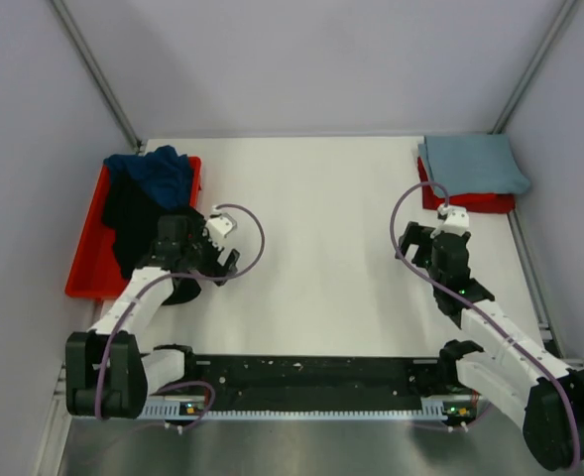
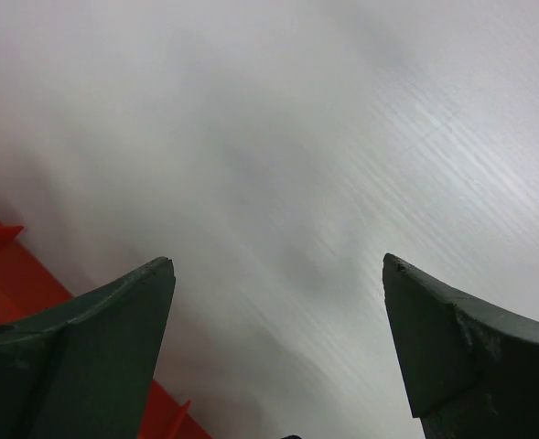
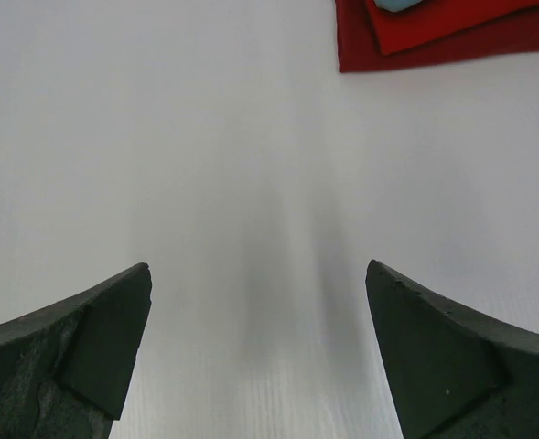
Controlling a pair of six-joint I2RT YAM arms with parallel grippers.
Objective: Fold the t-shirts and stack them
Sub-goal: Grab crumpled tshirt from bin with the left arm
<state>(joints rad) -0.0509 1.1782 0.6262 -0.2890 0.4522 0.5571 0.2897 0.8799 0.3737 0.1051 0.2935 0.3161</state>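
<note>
Left claw (image 2: pixel 276 265) wide and empty over the worktop (image 1: pixel 321 218), the nearer one to the unfolded heap.
In the top view the navy shirt (image 1: pixel 158 171) and black shirt (image 1: pixel 133 223) lie crumpled in the tray (image 1: pixel 83 268), just up-left of that claw, the heap running top to bottom. The right claw (image 3: pixel 258 267), also wide and empty, sits below the folded grey-blue shirt (image 1: pixel 473 162) at upper right.

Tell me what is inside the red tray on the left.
A crumpled navy shirt at the far end, and a black shirt spilling over the right rim of the tray. Anything beneath them is covered.
</note>
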